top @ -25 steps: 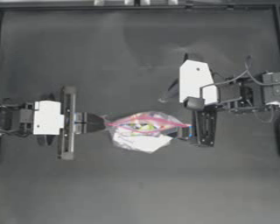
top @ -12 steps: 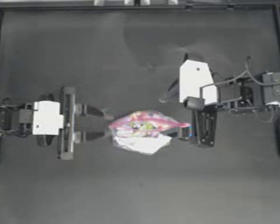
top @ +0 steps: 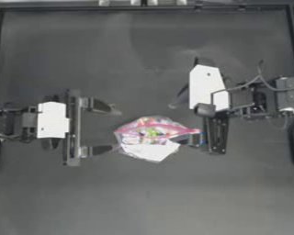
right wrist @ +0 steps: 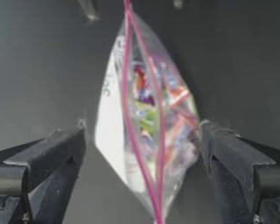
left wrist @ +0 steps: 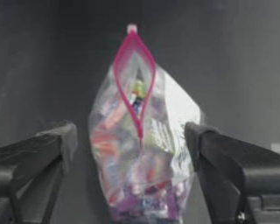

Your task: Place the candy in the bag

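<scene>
Clear plastic zip bag (top: 150, 138) with pink-red mouth strip, sweets inside indistinct, lying between left gripper (top: 106, 127), jaws spread, and right gripper (top: 200, 140), jaws likewise parted.

The candy cannot be told apart among sweets inside the bag (top: 150, 137).
</scene>
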Motion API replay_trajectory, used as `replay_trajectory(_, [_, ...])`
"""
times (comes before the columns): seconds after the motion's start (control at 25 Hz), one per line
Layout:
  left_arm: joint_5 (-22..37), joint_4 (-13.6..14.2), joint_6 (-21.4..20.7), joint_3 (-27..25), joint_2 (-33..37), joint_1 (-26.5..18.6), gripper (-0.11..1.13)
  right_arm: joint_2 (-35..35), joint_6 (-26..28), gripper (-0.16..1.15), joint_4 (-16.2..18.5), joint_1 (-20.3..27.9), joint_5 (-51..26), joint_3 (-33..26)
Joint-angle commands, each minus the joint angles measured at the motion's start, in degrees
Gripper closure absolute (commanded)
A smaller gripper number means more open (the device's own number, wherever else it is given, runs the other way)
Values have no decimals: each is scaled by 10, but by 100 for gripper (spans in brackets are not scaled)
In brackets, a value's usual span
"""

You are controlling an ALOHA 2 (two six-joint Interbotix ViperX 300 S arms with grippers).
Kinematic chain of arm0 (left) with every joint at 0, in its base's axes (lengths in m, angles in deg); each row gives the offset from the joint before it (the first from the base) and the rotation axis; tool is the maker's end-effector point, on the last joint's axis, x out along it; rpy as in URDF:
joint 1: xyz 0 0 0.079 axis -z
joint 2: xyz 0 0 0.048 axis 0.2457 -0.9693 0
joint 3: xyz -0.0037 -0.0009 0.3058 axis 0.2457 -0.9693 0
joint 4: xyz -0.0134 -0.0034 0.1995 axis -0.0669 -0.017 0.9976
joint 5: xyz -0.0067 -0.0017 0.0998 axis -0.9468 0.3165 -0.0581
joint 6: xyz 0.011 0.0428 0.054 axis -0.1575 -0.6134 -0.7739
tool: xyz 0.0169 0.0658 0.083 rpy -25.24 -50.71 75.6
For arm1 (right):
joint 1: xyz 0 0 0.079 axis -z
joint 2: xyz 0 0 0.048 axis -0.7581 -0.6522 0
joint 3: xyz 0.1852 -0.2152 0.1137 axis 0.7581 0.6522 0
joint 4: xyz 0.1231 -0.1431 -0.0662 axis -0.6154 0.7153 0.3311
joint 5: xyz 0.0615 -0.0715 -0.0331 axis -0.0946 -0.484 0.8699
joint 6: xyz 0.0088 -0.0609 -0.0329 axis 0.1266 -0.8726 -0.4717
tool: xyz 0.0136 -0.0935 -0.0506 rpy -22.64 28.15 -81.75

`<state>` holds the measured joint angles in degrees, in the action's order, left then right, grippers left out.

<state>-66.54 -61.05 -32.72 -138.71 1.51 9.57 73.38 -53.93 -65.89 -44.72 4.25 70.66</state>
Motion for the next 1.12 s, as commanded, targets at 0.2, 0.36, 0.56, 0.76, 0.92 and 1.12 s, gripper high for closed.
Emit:
replay_trajectory(0.2, [90,-2,0,37,71,-10,1,69,0,-3,3,1,67,45])
replay_trajectory(0.36, [127,-2,1,38,110,-13,1,95,0,-3,2,4,91,73])
replay_trajectory(0.56, [160,-2,1,33,157,-14,2,131,0,-3,3,9,119,111])
replay_trajectory(0.76, [171,-2,2,24,188,-14,2,164,0,-3,4,14,162,149])
replay_trajectory(0.92, [171,-3,2,16,206,-13,2,194,0,-3,-2,15,182,172])
replay_trajectory(1.12, [171,-4,3,9,226,-11,2,213,0,-3,2,15,182,180])
